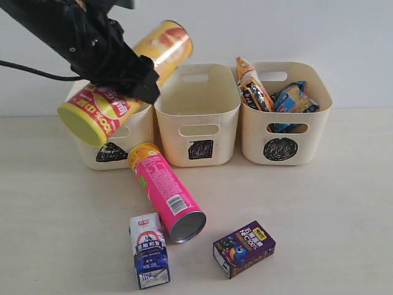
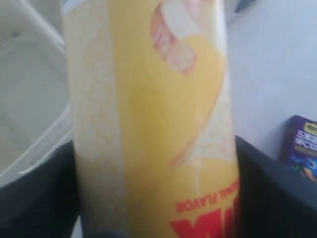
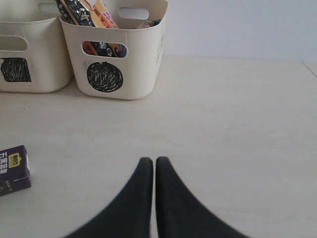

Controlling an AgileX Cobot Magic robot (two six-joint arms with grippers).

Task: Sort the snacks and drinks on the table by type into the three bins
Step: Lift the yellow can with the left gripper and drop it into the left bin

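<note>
My left gripper (image 1: 136,78) is shut on the yellow chip tube (image 1: 98,112) and holds it tilted in the air above the triangle bin (image 1: 113,152). In the left wrist view the tube (image 2: 148,99) fills the space between the black fingers (image 2: 270,193). The pink tube (image 1: 166,190) lies on the table (image 1: 331,209), with the blue-white carton (image 1: 149,251) and the purple carton (image 1: 244,247) in front of it. The orange-black packet (image 1: 250,83) and the blue-white packet (image 1: 293,98) stand in the circle bin (image 1: 282,138). My right gripper (image 3: 150,161) is shut and empty, low over bare table.
The square bin (image 1: 198,126) stands between the other two with nothing showing inside. A black cable (image 1: 37,70) trails from the left arm. In the right wrist view the purple carton (image 3: 14,168) lies off to one side, and the circle bin (image 3: 133,69) stands ahead.
</note>
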